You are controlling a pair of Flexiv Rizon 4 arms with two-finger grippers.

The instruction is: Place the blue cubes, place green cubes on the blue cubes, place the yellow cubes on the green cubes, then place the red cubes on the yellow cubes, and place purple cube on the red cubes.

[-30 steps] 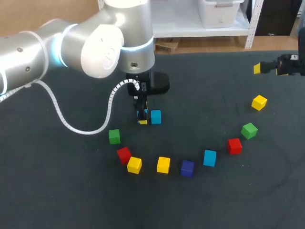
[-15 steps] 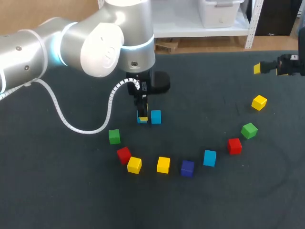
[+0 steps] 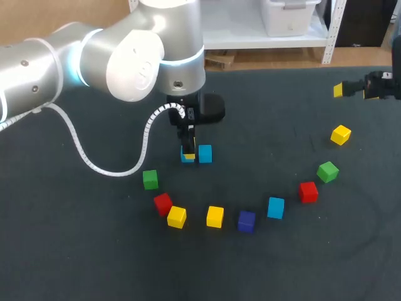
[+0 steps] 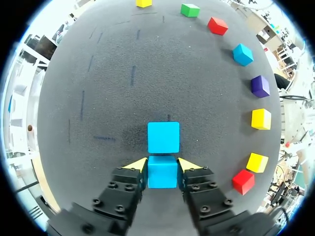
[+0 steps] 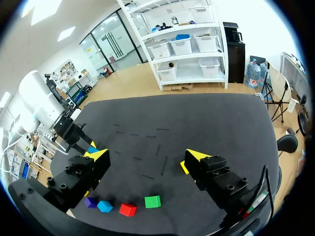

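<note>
On dark table [image 3: 75, 251], left gripper [image 4: 162, 165] clasps blue cube [image 4: 162, 175]; twin cube [image 4: 163, 137] just ahead.

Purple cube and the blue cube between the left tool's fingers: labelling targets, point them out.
purple cube [image 3: 246, 217]: head view, top face.
gripped blue cube [image 4: 162, 172]: left wrist view, top face.

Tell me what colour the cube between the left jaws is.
The cube is blue, clearest in the left wrist view.

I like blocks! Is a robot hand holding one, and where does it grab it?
Yes. The left gripper holds a small blue cube, its fingers pressing the cube's two opposite sides. The right gripper holds nothing.
</note>
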